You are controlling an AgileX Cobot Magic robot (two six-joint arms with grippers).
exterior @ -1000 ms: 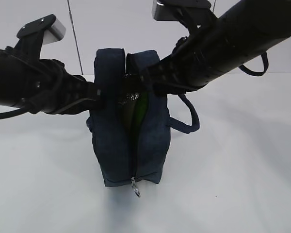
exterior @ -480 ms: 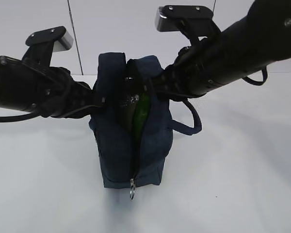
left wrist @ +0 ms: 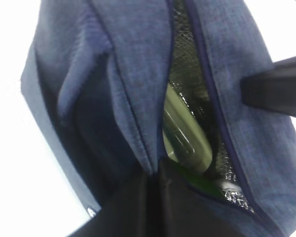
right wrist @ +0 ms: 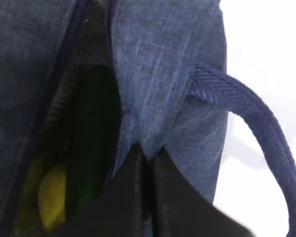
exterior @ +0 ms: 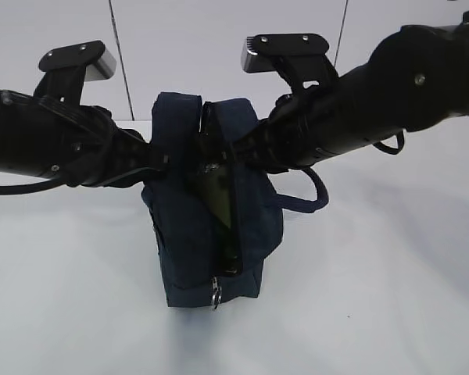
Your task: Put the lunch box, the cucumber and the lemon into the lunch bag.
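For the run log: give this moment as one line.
lunch bag unzipped | left gripper, right gripper pinching its edges | lunch box, cucumber, lemon inside

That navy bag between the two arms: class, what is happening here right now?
Both arms are holding the lunch bag open on the table. The left gripper pinches one edge of the zip opening, the right gripper the other. Inside show the lunch box with its pale green lid, the dark cucumber and the yellow lemon. The zipper is undone.

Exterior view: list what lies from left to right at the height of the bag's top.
Left arm → left tool → lunch bag → right tool → right arm.
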